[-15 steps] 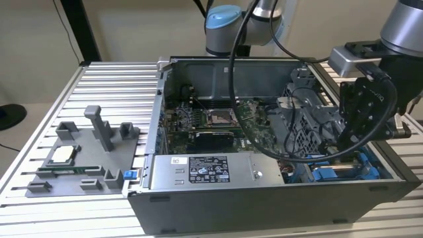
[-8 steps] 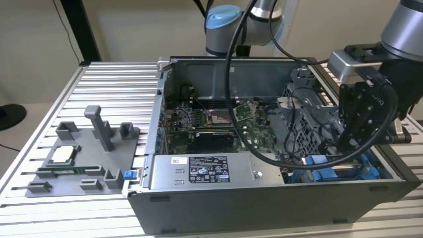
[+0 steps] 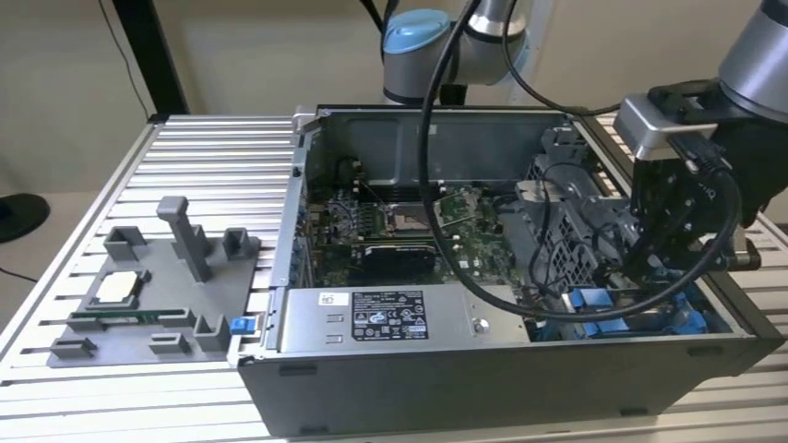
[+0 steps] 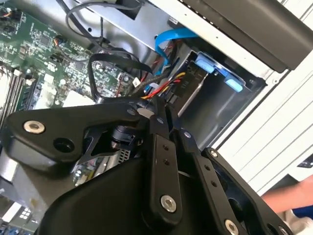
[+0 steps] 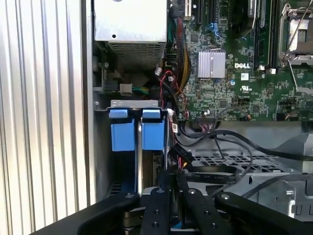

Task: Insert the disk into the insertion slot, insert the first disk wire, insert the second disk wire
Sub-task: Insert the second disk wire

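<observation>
Gripper (image 5: 174,185): fingers (image 5: 156,210) clamped together on disk wire (image 5: 178,162) for plugging
Where: exterior view's four o'clock, by insertion slot (image 5: 134,104)

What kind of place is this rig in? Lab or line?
Most likely a robotics lab bench for PC assembly trials rather than a production line: an open computer case sits on a ribbed aluminium table, a grey parts fixture lies beside it, and a robot arm reaches into the case.
</observation>
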`<action>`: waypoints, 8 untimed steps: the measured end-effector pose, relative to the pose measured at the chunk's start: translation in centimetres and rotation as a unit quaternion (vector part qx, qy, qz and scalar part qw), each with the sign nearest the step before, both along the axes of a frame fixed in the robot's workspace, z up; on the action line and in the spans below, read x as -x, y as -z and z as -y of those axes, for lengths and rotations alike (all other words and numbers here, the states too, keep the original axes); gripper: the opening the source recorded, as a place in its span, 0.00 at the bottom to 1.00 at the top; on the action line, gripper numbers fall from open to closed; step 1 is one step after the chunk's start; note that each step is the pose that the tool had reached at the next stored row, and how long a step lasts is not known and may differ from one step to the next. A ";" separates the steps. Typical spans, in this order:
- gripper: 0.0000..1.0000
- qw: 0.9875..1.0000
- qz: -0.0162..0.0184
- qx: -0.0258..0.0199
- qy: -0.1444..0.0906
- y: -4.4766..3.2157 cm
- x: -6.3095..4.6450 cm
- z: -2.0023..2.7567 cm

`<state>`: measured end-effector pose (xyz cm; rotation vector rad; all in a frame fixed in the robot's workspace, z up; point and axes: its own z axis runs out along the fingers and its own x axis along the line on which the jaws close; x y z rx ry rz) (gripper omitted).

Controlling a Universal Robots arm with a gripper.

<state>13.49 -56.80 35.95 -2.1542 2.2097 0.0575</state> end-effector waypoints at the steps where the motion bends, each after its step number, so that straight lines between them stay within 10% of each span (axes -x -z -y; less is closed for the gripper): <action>1: 0.00 1.000 0.000 -0.002 0.000 0.01 0.0 0.26; 8: 0.00 1.000 0.000 -0.012 0.000 0.00 -0.3 0.98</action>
